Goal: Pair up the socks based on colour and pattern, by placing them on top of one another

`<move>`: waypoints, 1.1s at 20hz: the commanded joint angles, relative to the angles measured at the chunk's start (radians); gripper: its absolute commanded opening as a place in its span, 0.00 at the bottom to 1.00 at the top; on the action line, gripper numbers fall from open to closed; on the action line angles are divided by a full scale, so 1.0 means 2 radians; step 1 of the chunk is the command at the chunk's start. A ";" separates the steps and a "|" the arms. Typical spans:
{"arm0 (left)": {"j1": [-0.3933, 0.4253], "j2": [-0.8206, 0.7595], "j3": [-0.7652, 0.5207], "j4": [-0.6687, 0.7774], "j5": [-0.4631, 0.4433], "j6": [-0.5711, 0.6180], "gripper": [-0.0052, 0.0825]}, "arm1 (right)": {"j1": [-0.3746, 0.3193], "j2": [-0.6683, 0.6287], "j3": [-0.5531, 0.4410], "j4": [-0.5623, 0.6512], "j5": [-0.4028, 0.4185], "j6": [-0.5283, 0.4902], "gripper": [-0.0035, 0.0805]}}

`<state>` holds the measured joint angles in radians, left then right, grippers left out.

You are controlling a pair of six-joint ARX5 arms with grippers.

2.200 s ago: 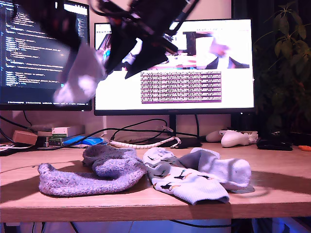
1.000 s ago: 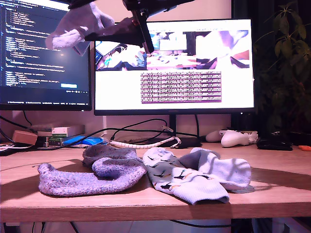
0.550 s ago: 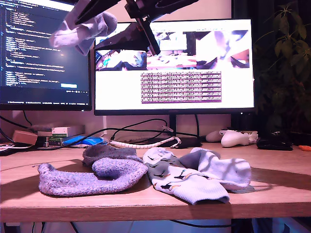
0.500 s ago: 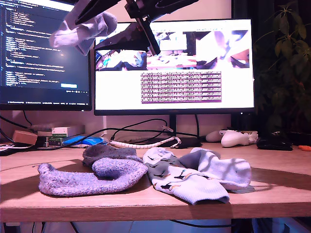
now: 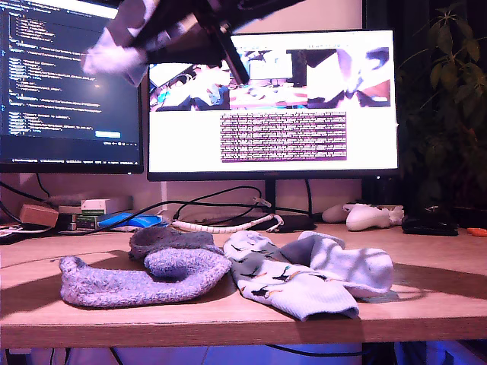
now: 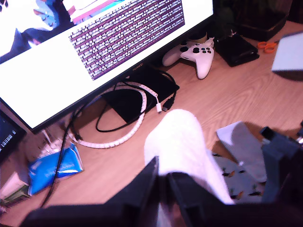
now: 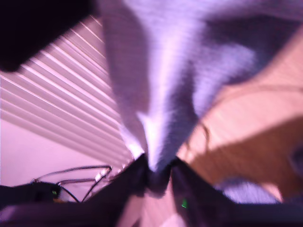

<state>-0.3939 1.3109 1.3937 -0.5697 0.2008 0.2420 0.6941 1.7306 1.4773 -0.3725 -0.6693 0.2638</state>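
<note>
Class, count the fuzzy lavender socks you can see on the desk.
2. One lavender sock lies along the front edge at the exterior view's left; the other lavender sock is bunched just behind, touching it. Parts may be hidden.

The desk (image 5: 426, 293) is matt wood-grain, pretty smooth. The two lavender socks (image 5: 144, 270) are thick fuzzy cloth, nubbly all over. The bird-print sock (image 5: 285, 285) is a flatter, finer knit. The pale sock (image 6: 182, 142) pinched between my first gripper (image 6: 163, 182)'s dark matt fingers (image 6: 137, 187) looks soft and ribbed. The game controller (image 6: 196, 52) is smooth white plastic with a slight sheen.
</note>
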 commanded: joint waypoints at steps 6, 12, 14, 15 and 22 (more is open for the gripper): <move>-0.006 0.037 -0.006 -0.005 0.000 0.067 0.04 | -0.023 -0.002 -0.005 -0.160 0.040 -0.056 0.03; -0.055 0.101 -0.006 0.028 -0.011 0.146 0.04 | -0.034 -0.028 -0.005 -0.259 0.104 -0.091 0.03; -0.074 0.122 -0.006 0.048 -0.011 0.159 0.04 | -0.047 -0.038 -0.005 -0.300 0.120 -0.111 0.03; -0.082 0.132 -0.006 0.058 -0.011 0.164 0.04 | -0.055 -0.042 -0.005 -0.320 0.130 -0.119 0.03; -0.126 0.213 -0.006 0.171 0.045 0.236 0.04 | -0.122 -0.056 -0.005 -0.423 0.155 -0.146 0.03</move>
<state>-0.6392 1.7039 1.3930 -0.2558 0.2825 0.6868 0.4458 1.6230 1.4776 -1.2079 -0.3573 -0.0242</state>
